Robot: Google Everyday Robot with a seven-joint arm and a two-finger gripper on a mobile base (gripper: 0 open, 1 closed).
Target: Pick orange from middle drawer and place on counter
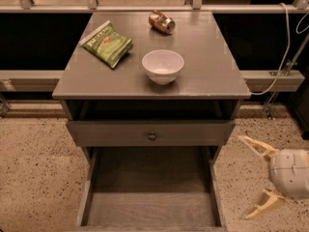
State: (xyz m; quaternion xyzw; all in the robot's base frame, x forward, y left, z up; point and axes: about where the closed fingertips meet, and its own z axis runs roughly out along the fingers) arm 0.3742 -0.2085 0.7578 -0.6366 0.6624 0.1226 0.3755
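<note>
gripper (244, 178): lower right, fingers (255, 146) spread apart; body cut off by the right edge.
middle drawer (149, 209): left of the fingers; near end cut off by the bottom edge, back part in shadow.
bag (107, 43): far up-left of the fingers; print unreadable.

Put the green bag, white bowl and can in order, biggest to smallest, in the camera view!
Largest first:
green bag
white bowl
can; the can sits farthest back.
The open gripper hangs lower right, beside the drawer.
</note>
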